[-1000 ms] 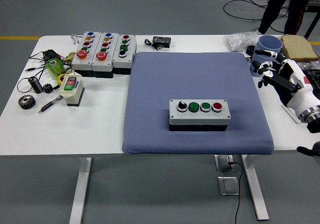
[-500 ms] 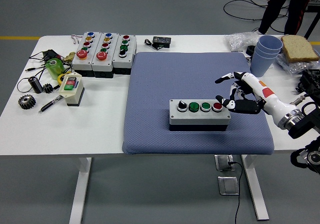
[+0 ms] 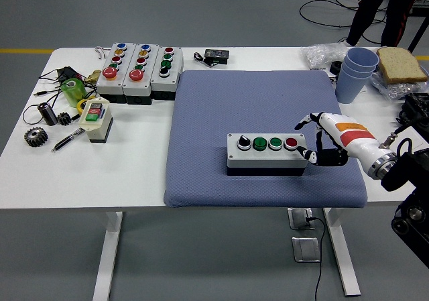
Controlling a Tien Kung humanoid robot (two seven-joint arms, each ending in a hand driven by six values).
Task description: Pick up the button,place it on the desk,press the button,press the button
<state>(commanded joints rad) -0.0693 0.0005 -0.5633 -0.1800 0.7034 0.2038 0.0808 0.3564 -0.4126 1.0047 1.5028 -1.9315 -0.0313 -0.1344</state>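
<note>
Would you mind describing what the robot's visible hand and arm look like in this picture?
Only the right hand shows. It has a white shell with an orange-red marking on its back, and slim fingers in white segments with black joints and tips. A silver metal ring forms the wrist, and the arm behind it is black, with a thin cable looping beside it.

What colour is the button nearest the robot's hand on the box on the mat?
Red, clearest in the head view.

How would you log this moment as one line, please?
right hand: closed, at right end of button box | box: on blue mat | left hand: not in view
</note>
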